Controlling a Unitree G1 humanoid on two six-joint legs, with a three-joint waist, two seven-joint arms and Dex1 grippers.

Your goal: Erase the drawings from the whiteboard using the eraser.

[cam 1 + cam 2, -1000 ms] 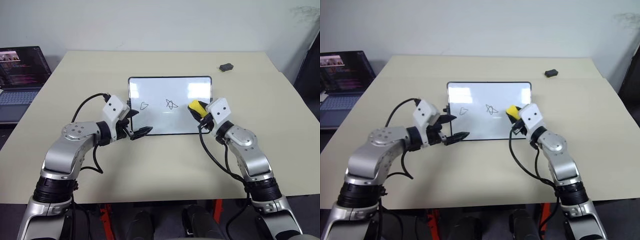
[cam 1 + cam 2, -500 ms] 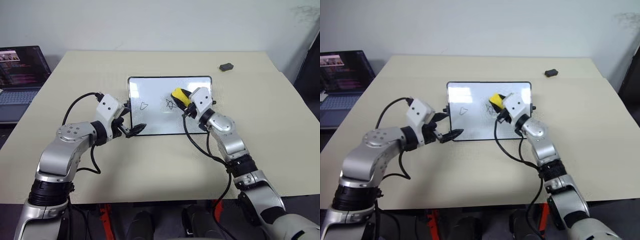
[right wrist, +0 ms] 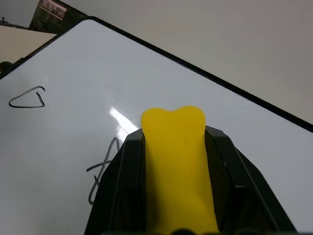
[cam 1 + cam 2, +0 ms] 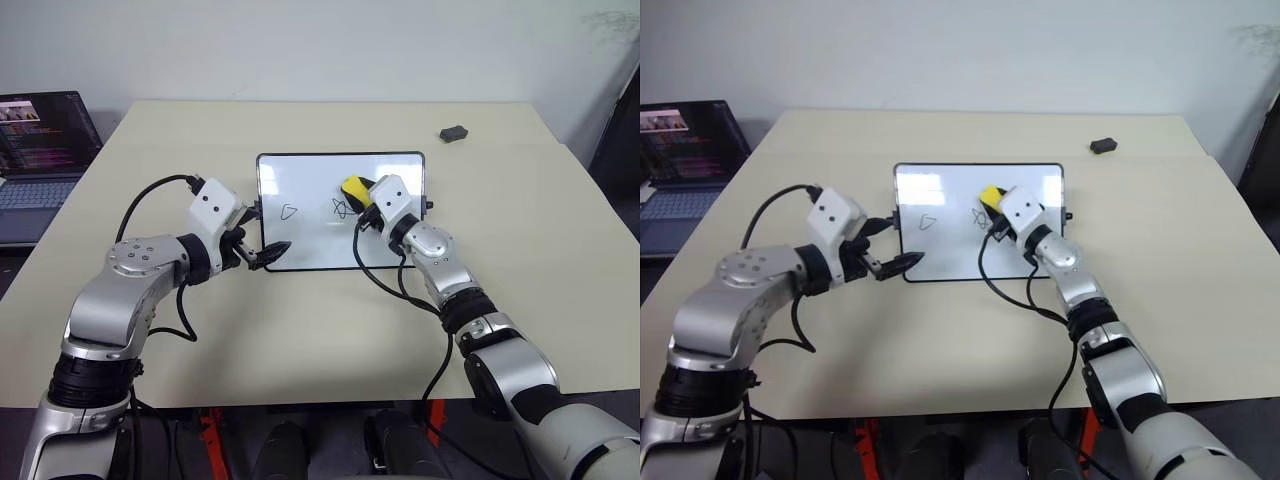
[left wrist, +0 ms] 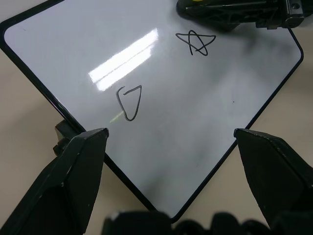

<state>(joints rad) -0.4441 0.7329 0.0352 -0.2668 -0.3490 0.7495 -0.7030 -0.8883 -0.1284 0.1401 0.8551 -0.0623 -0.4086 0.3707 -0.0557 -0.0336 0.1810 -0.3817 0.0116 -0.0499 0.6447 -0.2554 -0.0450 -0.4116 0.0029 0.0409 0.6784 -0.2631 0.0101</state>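
Since a second ago, right end effector (image 4: pixel 362 199), clenching eraser (image 4: pixel 354 189), moved leftward beside star doodle (image 4: pixel 343 208).

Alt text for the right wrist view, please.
The right gripper, shut on the yellow eraser, hangs over the whiteboard beside the star-like scribble. A loop-like doodle lies farther off on the board.

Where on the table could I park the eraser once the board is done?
The table is bare along its near edge below the whiteboard, and on the right between the board and the small dark object. It is crowded around the board, where the left gripper and right gripper sit.
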